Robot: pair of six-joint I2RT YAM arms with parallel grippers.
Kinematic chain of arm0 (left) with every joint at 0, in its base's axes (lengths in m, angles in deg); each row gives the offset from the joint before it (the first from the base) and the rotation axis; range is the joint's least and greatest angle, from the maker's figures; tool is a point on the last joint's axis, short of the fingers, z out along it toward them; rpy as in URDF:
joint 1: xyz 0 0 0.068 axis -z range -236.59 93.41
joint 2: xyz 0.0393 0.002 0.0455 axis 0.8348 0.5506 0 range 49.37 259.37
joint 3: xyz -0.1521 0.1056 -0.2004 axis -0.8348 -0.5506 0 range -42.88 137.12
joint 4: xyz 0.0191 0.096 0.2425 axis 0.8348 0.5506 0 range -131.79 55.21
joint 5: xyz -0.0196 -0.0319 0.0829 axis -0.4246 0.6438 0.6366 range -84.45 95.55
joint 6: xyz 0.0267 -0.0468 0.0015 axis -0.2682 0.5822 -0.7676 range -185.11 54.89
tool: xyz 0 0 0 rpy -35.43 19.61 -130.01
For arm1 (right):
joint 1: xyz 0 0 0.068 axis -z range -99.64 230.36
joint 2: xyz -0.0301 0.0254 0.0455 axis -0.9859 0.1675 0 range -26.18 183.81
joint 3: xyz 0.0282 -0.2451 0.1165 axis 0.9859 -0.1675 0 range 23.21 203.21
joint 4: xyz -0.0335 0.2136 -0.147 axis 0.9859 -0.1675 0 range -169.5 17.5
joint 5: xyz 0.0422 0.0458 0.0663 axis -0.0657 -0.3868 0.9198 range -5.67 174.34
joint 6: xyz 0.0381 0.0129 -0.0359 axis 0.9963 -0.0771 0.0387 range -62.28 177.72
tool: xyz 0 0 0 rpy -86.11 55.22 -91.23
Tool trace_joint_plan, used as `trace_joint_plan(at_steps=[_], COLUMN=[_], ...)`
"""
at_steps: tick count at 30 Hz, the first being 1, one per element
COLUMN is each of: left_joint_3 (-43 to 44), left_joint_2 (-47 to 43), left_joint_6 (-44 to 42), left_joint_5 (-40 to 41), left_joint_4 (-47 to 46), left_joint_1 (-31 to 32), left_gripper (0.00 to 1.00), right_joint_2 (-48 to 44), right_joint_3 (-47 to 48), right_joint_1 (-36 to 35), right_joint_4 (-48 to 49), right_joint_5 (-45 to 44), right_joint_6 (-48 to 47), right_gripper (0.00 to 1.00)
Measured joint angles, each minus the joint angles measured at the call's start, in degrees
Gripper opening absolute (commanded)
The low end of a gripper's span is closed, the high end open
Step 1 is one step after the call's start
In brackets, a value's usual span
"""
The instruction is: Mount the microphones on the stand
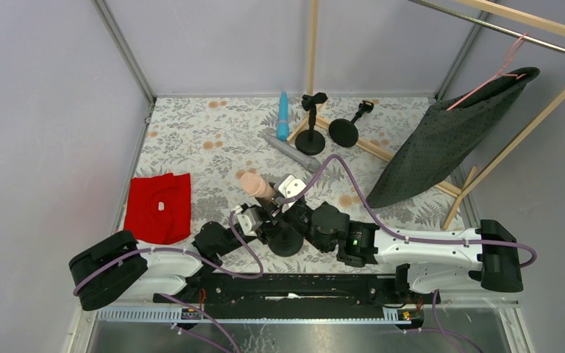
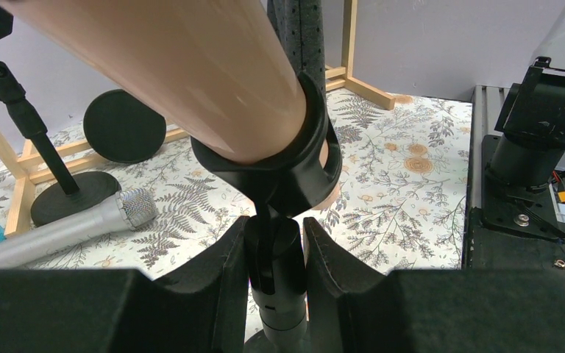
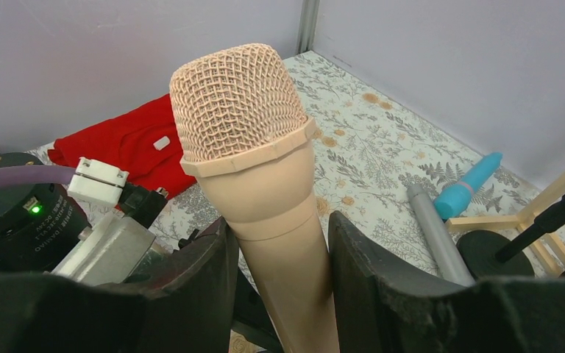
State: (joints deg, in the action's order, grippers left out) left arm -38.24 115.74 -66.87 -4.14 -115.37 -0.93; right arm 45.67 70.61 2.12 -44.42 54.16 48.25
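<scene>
**Peach microphone seated in the near stand, both claws on the assembly**

1. Left claw point(image 2: 276, 229): closed on the upright post of the near stand point(image 2: 283, 301), one pad on each side of the post, just under the clip point(image 2: 298, 173).
2. Right claw point(image 3: 279, 228): its fingers point(image 3: 199, 279) stand on either side of the peach microphone point(image 3: 265, 198), below the meshed head and close against the body. Whether they press it cannot be told.
3. Peach microphone: the lower body sits in the clip of the near stand, above the left claw and between the right claw's fingers. The long axis is tilted. The tail is down in the clip, and the head is raised and leans up and to the far left of the stand's base.
4. Silver microphone point(image 1: 288, 151): lies flat on the table point(image 1: 191, 140) beyond the near stand, apart from both claws. Its long axis is slantwise, with the meshed head at the end nearer the stand.
5. Blue microphone point(image 1: 283, 115): lies flat farther beyond the near stand, past the silver one. Its long axis runs straight away from the stand.
6. Two more stands point(image 1: 310, 136) point(image 1: 344, 131): one upright on its round base, the other tipped over on its side, beyond the near stand and just right of the blue microphone.
7. Red cloth point(image 1: 159, 207): lies flat to the left of the near stand.
8. Dark cloth point(image 1: 449, 140): hangs to the far right of the near stand.
</scene>
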Motion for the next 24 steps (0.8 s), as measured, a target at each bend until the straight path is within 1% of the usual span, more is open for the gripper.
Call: trace_joint_plan(at_steps=[24], left_joint_3=[-2.3], left_joint_2=[-2.8], left_joint_6=[0.0], left_joint_5=[3.8], left_joint_4=[-0.2], left_joint_1=[1.2], left_gripper=[0.00], right_joint_2=[0.0], right_joint_3=[1.0], right_joint_1=[-0.2], right_joint_4=[-3.7], right_joint_5=[-0.3], right_joint_6=[3.1], right_gripper=[0.00])
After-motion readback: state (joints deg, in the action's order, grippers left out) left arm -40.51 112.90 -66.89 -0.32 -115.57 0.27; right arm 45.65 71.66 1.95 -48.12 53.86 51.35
